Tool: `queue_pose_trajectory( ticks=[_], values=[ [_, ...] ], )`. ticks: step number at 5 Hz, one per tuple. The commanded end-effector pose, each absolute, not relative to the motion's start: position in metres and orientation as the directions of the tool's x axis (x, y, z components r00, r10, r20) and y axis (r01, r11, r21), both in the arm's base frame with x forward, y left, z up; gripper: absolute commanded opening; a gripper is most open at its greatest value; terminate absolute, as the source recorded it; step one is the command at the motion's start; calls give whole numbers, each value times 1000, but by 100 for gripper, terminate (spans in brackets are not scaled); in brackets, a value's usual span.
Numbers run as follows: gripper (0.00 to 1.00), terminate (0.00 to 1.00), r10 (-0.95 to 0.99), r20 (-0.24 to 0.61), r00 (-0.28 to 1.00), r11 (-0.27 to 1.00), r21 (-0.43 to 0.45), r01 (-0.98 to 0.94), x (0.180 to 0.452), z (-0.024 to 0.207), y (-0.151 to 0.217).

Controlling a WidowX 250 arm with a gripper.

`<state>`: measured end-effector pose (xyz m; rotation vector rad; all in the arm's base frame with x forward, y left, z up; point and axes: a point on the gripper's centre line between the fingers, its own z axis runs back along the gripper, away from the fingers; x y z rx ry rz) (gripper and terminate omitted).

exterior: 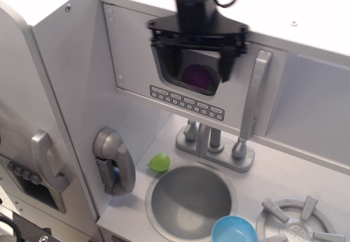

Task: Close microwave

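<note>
The microwave (136, 70) is the wide pale-grey compartment at the top of the toy kitchen. Its door lies flush with the cabinet front, with the button row (187, 101) along the bottom and the long silver handle (254, 97) upright at the right. A purple object (196, 76) shows through the clear window. My gripper (198, 63) is black, open and empty, right in front of the window, with its fingers (168, 62) spread to either side of it. Whether they touch the door I cannot tell.
Below are a silver tap (210, 143), a round sink (190, 198), a small green object (159, 162) beside it, a blue bowl (234, 231) at the front edge and a burner (295, 223) at right. A grey toy phone (114, 163) hangs on the left wall.
</note>
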<state>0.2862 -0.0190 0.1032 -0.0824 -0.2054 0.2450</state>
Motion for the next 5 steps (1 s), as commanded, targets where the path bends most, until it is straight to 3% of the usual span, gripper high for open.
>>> queue_pose_trajectory(
  ticks=[1,4,5],
  values=[
    [100,0,108,166,980,993,-75,-96,218,113,39],
    [100,0,97,172,980,995,-54,-89,215,102,44],
    [100,100,97,172,980,995,-54,-89,215,102,44]
  ],
)
